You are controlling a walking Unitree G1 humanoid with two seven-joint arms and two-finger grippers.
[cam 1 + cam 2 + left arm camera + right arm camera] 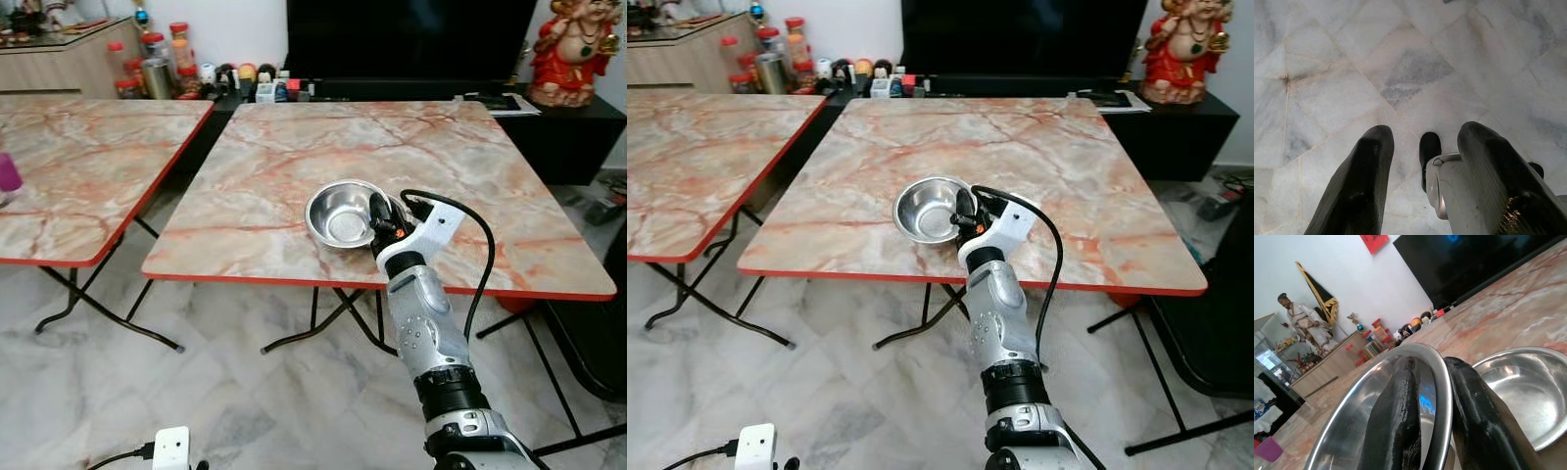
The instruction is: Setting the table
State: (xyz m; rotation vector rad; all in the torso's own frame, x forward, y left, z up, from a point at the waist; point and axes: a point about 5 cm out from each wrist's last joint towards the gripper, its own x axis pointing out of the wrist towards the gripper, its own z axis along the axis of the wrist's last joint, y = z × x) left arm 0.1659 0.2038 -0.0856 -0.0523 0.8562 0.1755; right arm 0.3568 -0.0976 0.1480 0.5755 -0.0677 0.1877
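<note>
A shiny steel bowl [338, 211] is held up above the marble-patterned table [294, 147]. My right gripper [377, 220] reaches over the table's red front edge and is shut on the bowl's near rim. In the right wrist view, the two black fingers [1396, 421] pinch the rim, with the bowl's hollow [1518, 387] beside them. My left gripper [1425, 132] hangs idle over the marble floor, its fingers apart and holding nothing.
A second marble table [78, 166] stands to the left with a purple cup [8, 173] at its edge. Behind are a dark TV [411, 39], jars [157, 64] and a red statue [578, 49]. A black chair [598, 333] stands at the right.
</note>
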